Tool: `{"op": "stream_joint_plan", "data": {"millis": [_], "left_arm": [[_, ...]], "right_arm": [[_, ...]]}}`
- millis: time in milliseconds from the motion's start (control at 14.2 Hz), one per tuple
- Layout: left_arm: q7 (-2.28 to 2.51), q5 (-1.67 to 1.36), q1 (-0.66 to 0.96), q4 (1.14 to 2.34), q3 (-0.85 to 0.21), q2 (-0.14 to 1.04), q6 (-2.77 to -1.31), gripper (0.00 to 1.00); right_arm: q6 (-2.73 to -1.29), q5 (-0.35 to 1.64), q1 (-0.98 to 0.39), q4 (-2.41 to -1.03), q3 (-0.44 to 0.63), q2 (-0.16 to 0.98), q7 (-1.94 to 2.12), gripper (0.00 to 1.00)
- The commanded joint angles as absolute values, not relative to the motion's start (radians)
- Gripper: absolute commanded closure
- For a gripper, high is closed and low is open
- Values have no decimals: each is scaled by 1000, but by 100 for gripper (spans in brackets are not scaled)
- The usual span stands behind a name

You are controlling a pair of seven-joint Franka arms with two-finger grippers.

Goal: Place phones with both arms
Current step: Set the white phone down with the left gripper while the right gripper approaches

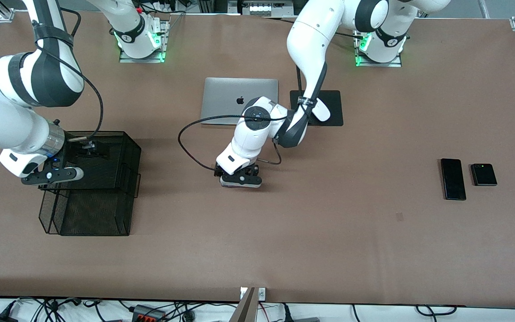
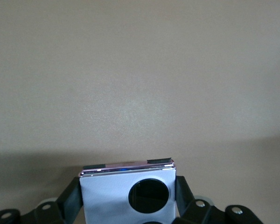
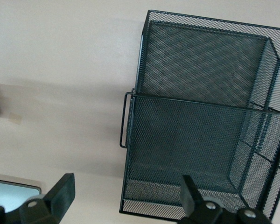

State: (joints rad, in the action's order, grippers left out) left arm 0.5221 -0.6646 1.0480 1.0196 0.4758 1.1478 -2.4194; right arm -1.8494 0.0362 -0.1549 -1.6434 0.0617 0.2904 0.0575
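My left gripper [image 1: 239, 180] hangs low over the middle of the table, shut on the lavender flip phone [image 2: 107, 198]. In the left wrist view its black fingers [image 2: 182, 191] press the phone's two sides, and one black camera circle faces the camera. The long black slab phone [image 1: 453, 179] and the small black flip phone [image 1: 483, 174] lie side by side on the table toward the left arm's end. My right gripper [image 1: 54, 175] stands open over the edge of the black mesh basket [image 1: 101, 188], with nothing between its fingers [image 3: 63, 189].
A closed silver laptop [image 1: 230, 96] lies near the robots' bases, beside a black mouse pad [image 1: 333, 112] with a white mouse [image 1: 321, 112] partly hidden by the left arm. The mesh basket [image 3: 200, 140] has two compartments. A black cable loops beside the left wrist.
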Motion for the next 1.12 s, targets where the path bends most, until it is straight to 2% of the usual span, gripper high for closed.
{"op": "stream_joint_plan", "data": {"millis": [0,70,140,211,562,772,913,1053], "left_arm": [[503,-675,1065,989,499,1167,-2411,28],[500,-675,1066,989,500,1173,-2414,28],[497,-676,1066,989,500,1177,-2418,22],[500,-675,1066,989,500,1184,-2427,0],[505,-678,1059,989,497,1178,-2428,0],[500,-672,1014,1003,492,1123,-2416,0],[500,-580,951,1043,415,1041,-2378,0],[499,-421,820,1171,265,897,-2364,0]], "right_arm": [[-1861,52,-166,-1637,63,298,55,0],[-1861,52,-167,-1637,63,302,55,0],[-1861,52,-170,-1637,63,302,55,0],[-1861,52,-172,-1638,63,302,55,0],[-1858,51,-173,-1638,63,302,57,0],[-1861,52,-187,-1637,63,304,42,0],[-1877,51,-212,-1637,63,317,9,0],[-1897,52,-225,-1638,63,331,2,0]]}}
